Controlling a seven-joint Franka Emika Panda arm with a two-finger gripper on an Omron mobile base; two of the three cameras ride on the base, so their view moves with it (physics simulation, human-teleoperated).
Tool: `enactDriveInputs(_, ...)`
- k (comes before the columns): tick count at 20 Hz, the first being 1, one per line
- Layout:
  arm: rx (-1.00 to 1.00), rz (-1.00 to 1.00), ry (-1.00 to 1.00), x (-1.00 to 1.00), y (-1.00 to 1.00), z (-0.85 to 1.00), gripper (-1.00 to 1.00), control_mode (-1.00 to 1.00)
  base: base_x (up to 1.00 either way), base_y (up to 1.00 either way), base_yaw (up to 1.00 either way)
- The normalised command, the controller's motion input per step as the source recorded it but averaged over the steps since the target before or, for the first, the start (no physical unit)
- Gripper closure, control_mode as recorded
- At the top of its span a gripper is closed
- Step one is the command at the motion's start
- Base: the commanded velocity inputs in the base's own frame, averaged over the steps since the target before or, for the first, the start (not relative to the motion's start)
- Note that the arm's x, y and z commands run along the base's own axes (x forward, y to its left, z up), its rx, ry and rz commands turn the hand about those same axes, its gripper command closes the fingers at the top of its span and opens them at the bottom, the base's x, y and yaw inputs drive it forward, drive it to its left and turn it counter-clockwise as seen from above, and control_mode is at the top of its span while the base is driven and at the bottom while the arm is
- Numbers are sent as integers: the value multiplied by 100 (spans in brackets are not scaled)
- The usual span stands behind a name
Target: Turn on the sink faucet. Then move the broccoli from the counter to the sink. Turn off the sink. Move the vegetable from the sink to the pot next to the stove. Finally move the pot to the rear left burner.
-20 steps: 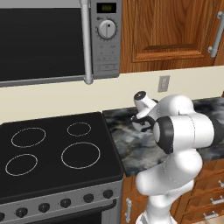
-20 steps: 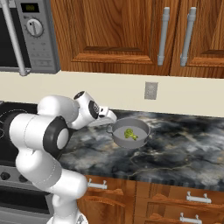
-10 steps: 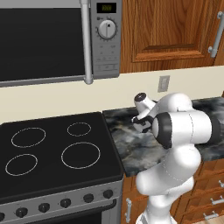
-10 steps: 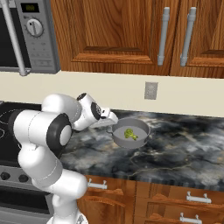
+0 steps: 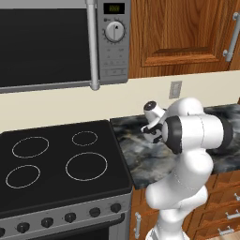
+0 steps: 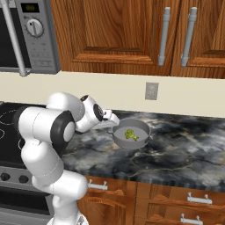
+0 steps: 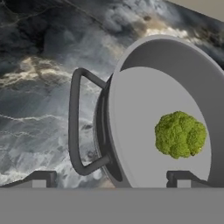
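wood cabinets and a microwave (image 5: 56,42) hang over the black stove (image 5: 56,159) in the left base view, with the dark marbled worktop (image 5: 140,157) beside it; my arm bends across that worktop.

from the right base view, my fingers (image 6: 115,124) sit just at the near rim of the grey pot (image 6: 141,129), which stands on the worktop right of the stove, the broccoli (image 6: 130,134) inside it.

looking along my hand, my fingers (image 7: 109,178) are spread wide, holding nothing, one tip left of the pot's loop handle (image 7: 76,124), the other over the pot floor below the broccoli.
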Motion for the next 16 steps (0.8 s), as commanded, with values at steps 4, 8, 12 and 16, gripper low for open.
enactDriveInputs(4,0,0,0,10,-8,-7,-100,-100,0,0,0)
enactDriveInputs(8,0,0,0,10,-6,-8,-100,-100,0,0,0)
enactDriveInputs(12,0,0,0,7,-3,-6,-100,-100,0,0,0)
enactDriveInputs(16,0,0,0,2,-4,-6,-100,-100,0,0,0)
